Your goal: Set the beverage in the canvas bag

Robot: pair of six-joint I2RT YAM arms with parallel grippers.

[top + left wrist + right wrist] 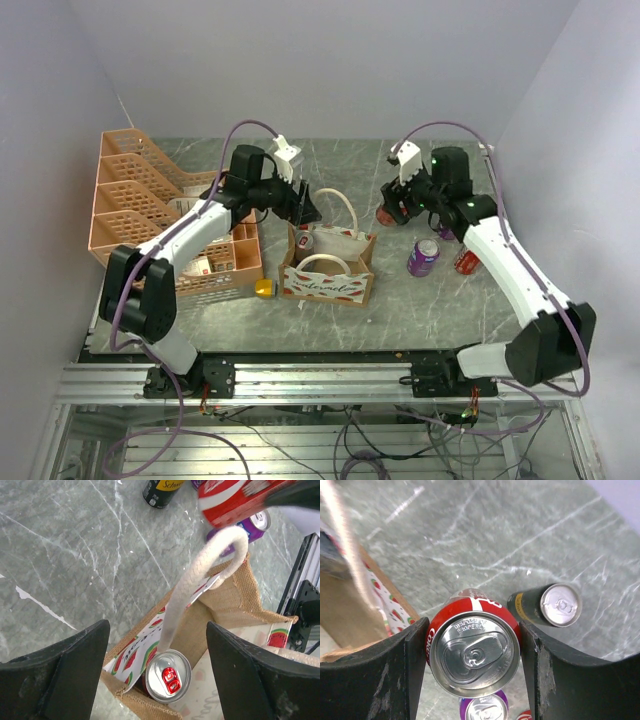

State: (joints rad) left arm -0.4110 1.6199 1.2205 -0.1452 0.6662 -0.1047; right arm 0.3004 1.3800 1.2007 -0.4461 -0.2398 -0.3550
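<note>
1. Wrist views settle the grips for us: the right one shows the right gripper (472, 640) pinching a red cola can (474, 652) by its sides, silver top facing the lens.
2. The left wrist view shows the left gripper (157, 630) spread wide with nothing between its fingers, over the canvas bag (235, 600). A can with a red tab (167, 675) stands inside, in a corner of the bag.
3. Only the top view gives us the layout. The bag sits mid-table between the arms, with the orange tray rack (150, 200) to its left. The held red cola can is just right of the bag's far side, outside it.
4. A purple can (423, 257) and a second red can (466, 262) stand further right; a black can (545, 607) shows clearly only from the wrists.
5. We see a tan, boxy bag with white rope handles (200, 580) and a white panel printed with watermelon slices.
</note>
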